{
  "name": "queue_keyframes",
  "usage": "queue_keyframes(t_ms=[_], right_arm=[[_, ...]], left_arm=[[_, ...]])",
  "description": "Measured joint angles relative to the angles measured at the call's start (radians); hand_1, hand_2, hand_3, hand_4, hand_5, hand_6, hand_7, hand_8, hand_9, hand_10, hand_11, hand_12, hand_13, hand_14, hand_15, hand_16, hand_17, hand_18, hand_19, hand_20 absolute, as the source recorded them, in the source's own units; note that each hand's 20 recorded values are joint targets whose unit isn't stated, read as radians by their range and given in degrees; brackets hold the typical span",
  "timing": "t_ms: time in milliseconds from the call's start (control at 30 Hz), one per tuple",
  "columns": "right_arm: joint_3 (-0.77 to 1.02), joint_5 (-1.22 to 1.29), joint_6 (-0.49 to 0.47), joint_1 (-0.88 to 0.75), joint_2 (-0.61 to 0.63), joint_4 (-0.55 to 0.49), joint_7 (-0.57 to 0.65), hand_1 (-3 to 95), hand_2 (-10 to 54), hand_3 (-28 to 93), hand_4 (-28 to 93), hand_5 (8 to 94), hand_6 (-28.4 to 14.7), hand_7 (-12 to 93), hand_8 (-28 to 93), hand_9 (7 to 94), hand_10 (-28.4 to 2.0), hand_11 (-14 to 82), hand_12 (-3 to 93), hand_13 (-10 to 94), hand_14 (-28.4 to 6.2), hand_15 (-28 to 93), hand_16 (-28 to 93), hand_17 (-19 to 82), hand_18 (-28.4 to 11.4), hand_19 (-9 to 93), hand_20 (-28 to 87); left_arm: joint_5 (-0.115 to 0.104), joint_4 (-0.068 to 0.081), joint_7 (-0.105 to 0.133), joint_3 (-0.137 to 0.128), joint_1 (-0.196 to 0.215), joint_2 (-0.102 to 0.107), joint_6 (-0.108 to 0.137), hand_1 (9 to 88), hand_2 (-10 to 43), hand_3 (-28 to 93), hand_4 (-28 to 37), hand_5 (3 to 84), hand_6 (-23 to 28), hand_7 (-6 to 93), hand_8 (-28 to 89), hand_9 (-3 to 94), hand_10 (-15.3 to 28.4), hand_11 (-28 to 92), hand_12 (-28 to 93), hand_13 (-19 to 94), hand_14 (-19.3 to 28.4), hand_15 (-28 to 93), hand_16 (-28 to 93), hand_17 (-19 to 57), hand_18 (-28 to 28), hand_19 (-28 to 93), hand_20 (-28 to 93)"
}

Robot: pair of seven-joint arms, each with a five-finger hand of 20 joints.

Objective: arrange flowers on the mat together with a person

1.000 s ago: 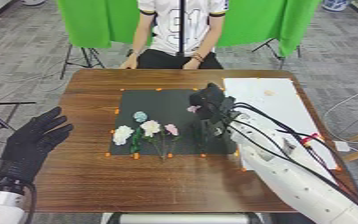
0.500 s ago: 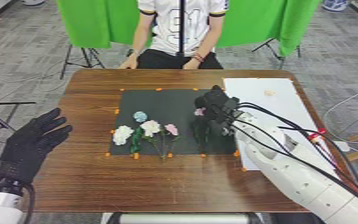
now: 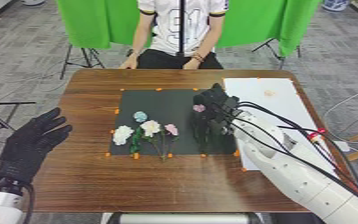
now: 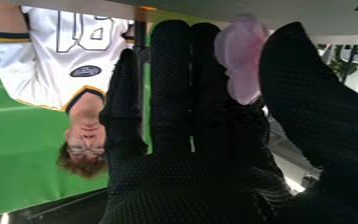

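In the head view my right hand [image 3: 218, 106] is over the right part of the dark mat [image 3: 180, 94], its fingers and thumb pinching a pink flower [image 3: 199, 107] whose dark green stem points toward the near edge. From the right wrist, the pink bloom [image 4: 243, 57] shows between the thumb and the fingers of my right hand [image 4: 193, 175]. On the mat's left half lie a white flower [image 3: 122, 135], a pale blue one [image 3: 141, 116], a cream one [image 3: 151, 128] and a light pink one [image 3: 171, 129]. My left hand [image 3: 29, 145] is open beyond the table's left edge.
A white sheet [image 3: 286, 107] covers the right side of the brown table [image 3: 158, 182]. Orange markers [image 3: 136, 155] line the mat's edges. A red item [image 3: 315, 135] is beside the right arm, near the sheet's right edge.
My right hand has shifted a little to the right, and the pink flower has moved slightly right with it. The left hand and the other flowers have stayed in place.
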Motion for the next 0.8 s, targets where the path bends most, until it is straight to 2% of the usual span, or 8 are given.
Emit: queue_keyframes(t_ms=[300,467,600,800], right_arm=[[0.035,0.026,-0.056,-0.018,0.016,-0.057,-0.020,33.4,-9.4,88,-26,49.2,2.5,42,-19,55.2,-8.7,35.8,26.4,50,-6.9,56,24,17,-16.7,60,42],[0.054,0.045,-0.078,-0.035,0.021,-0.080,-0.025,31.1,-9.3,88,-26,49.0,2.3,40,-19,56.2,-9.1,32.0,24.5,50,-7.0,55,24,17,-16.9,59,42],[0.057,0.045,-0.100,-0.041,0.023,-0.089,-0.030,24.1,-2.9,88,-25,49.0,1.0,36,-17,56.4,-9.5,24.9,22.0,49,-8.2,52,24,16,-18.0,58,42],[0.081,0.067,-0.164,-0.055,0.022,-0.100,-0.046,17.0,13.7,87,-21,50.0,0.3,32,-15,57.6,-9.9,18.7,20.5,49,-9.3,49,24,15,-18.9,57,42]], left_arm=[[0.000,0.000,0.000,-0.004,0.002,-0.001,0.000,25.1,1.0,71,-26.0,40.0,6.0,13.4,-8,33.6,14.0,21,14,27,16.7,36,1,-7.1,23.5,49,15],[0.000,0.000,0.000,-0.005,0.002,-0.001,0.000,25.1,0.9,71,-26.0,40.0,6.0,13.4,-8,33.5,14.1,21,14,27,16.6,36,1,-7.1,23.5,49,15],[0.000,0.000,0.000,-0.005,0.002,-0.001,0.000,25.1,1.0,71,-26.0,40.0,6.0,13.4,-8,33.6,14.0,21,14,27,16.8,36,1,-7.1,23.4,49,15],[0.000,0.000,0.000,-0.005,0.002,-0.001,0.000,25.1,1.0,71,-26.0,40.1,6.0,13.5,-8,33.6,14.1,21,14,27,16.7,36,1,-7.1,23.5,49,15]])
